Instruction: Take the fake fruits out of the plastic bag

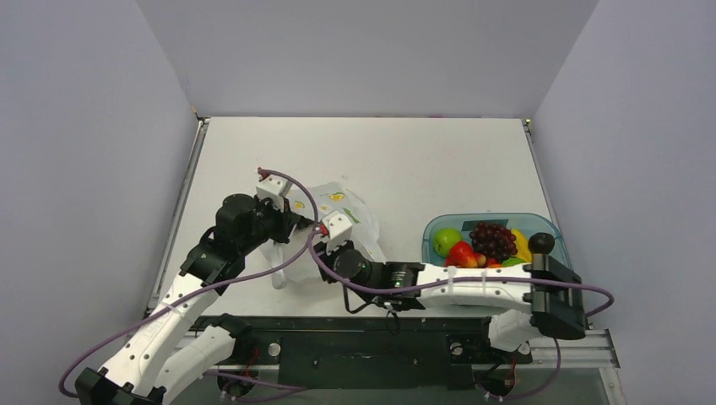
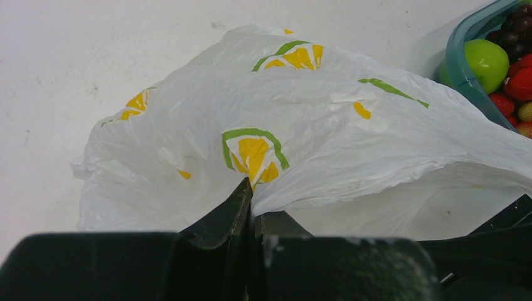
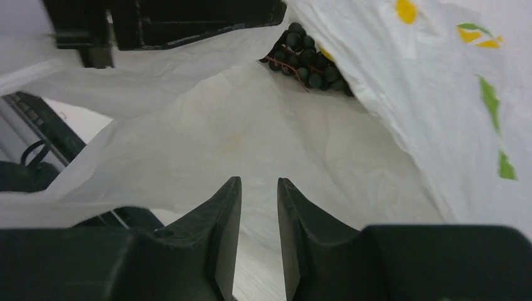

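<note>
The plastic bag (image 1: 339, 205) lies crumpled mid-table, white with lemon prints. My left gripper (image 1: 297, 224) is shut on its upper edge (image 2: 254, 185) and holds the mouth up. My right gripper (image 1: 326, 245) is inside the mouth, its jaws a little apart and empty (image 3: 259, 185). A dark bunch of grapes (image 3: 307, 59) lies deep in the bag, well beyond the fingertips. A green apple (image 1: 446, 241), purple grapes (image 1: 494, 239), red strawberries (image 1: 463, 253) and a yellow fruit (image 1: 523, 245) lie in the teal tray (image 1: 545, 224).
The teal tray stands at the right, close to the bag; its rim (image 2: 460, 69) and the apple (image 2: 487, 61) show in the left wrist view. The left gripper's body (image 3: 188, 19) hangs above the bag mouth in the right wrist view. Grey walls surround the table.
</note>
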Tool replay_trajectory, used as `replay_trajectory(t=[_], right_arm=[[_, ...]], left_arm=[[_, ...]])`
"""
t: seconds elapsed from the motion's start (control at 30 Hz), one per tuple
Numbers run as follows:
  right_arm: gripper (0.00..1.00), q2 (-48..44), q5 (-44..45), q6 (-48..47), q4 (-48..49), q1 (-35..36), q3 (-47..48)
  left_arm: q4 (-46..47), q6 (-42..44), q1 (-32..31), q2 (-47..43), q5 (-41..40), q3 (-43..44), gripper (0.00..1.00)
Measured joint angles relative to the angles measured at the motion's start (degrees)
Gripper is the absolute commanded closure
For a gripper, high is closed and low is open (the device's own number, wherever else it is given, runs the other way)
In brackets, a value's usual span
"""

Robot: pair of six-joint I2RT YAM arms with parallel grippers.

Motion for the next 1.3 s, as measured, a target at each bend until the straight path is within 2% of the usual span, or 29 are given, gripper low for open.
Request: replay_trajectory(t=[0.3,0.57,0.73,0.9,1.17,1.3], right_arm=[[0.82,18.97,3.78,-3.45,17.35,-1.44,0.94],[0.83,32.41,2.45,0.33,32.57,-7.06,-0.02],[0.82,32.70,1.38,3.45,39.21,-7.43,-9.97],[0.81,26.56,0.63,4.09,39.39,-7.61,-14.23],[0.61,20.65,1.22,3.61,37.75,-9.44,-10.67],[0.44,21.66,2.47,3.65,37.22,-10.54,-5.42]], left_arm=[[0.28,0.98,-1.66,-3.52,-2.21,-1.31,1.00],[0.42,1.16,-3.76,-3.96,-6.05,-1.86,1.00],[0.33,1.57,-5.97,-4.00,-10.32,-1.92,1.00],[0.22,2.34,-6.32,-5.03,-12.20,-1.95,1.00],[0.33,3.56,-7.23,-6.45,-12.39,-1.95,1.00],[0.44,3.63,-8.61,-6.16,-12.61,-1.95,1.00]])
